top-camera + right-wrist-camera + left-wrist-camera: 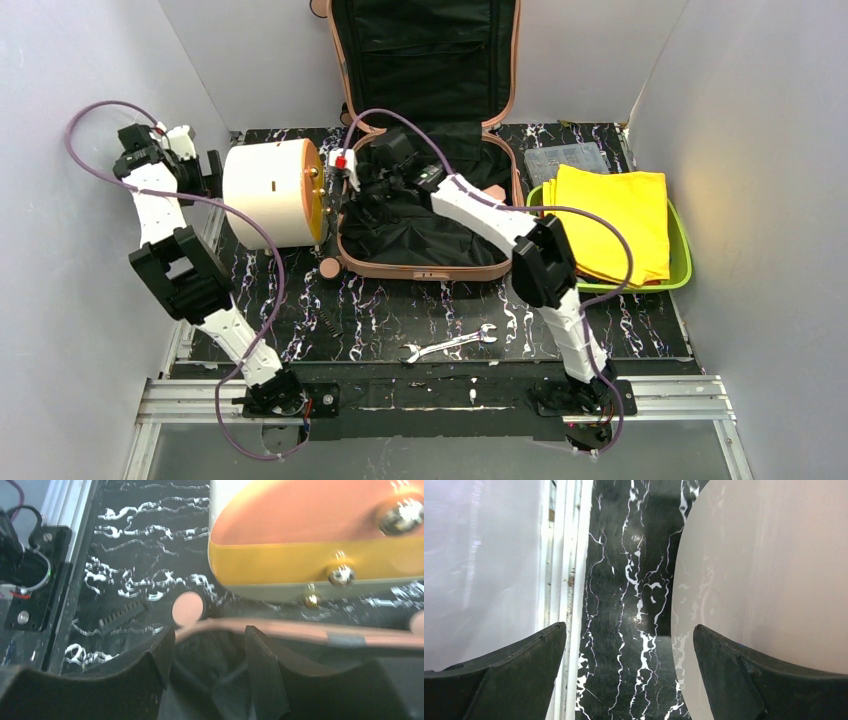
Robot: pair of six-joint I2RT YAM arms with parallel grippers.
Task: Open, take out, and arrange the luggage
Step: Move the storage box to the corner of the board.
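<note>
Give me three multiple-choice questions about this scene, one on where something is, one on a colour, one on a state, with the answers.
1. Where does the wrench lie?
A) on the table, in front of the luggage
B) on top of the round box
C) on the floor

2. What colour is the cloth in the tray?
A) blue
B) white
C) yellow

3. The luggage is:
A) zipped shut
B) open, lid raised at the back
C) upside down

Answers: A, it rests on bare marbled surface; C, folded yellow fabric fills the green tray; B, the black lining shows.
</note>
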